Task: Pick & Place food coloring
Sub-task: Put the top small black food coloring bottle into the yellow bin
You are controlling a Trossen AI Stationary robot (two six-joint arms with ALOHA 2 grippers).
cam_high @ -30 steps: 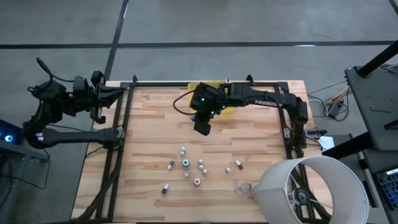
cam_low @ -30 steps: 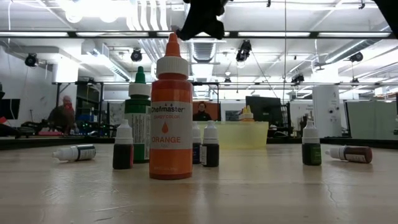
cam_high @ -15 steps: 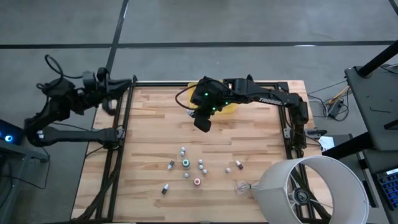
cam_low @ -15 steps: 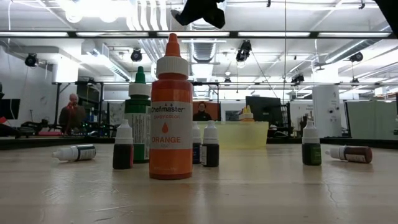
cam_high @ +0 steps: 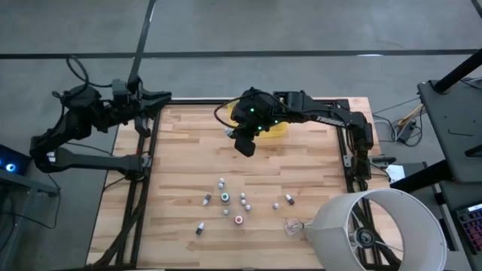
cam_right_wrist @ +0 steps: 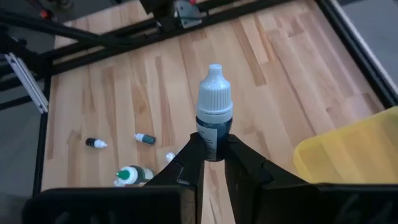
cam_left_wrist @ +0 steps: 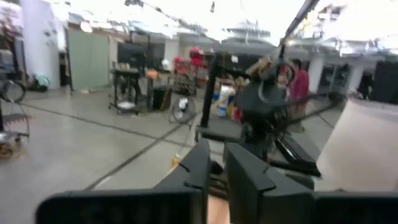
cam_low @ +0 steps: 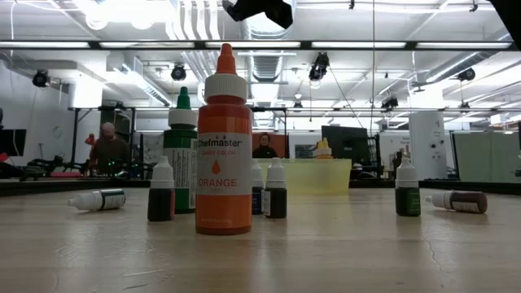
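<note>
- While the right gripper (cam_right_wrist: 210,163) is clamping a white-capped food coloring bottle (cam_right_wrist: 214,115) by its dark lower body, it is hanging over the table's (cam_high: 181,173) far edge, just beside the yellow tray (cam_high: 280,131).
- Bottle is sitting upright between the fingers (cam_right_wrist: 186,163), cap pointing away from the wrist; jaws are nearly closed, pinching low on the body.
- To do this step well, I'd be centring the bottle over the tray's open middle before letting go, not over the rim; the grip is low and the bottle tall, so a swing could be tipping it.
- I'd be lowering close to the tray floor before opening, so it isn't bouncing out.
- Remaining bottles (cam_high: 224,197) are sitting in a loose cluster near the table's near edge, well apart from the right gripper; in the low view an orange one (cam_low: 224,142) is standing closest to the camera, a green-capped one (cam_low: 181,150) behind it, and two are lying on their sides.
- Left gripper (cam_left_wrist: 217,169) is moving in at the table's far-left corner, holding nothing; its fingers are showing only a thin gap.
</note>
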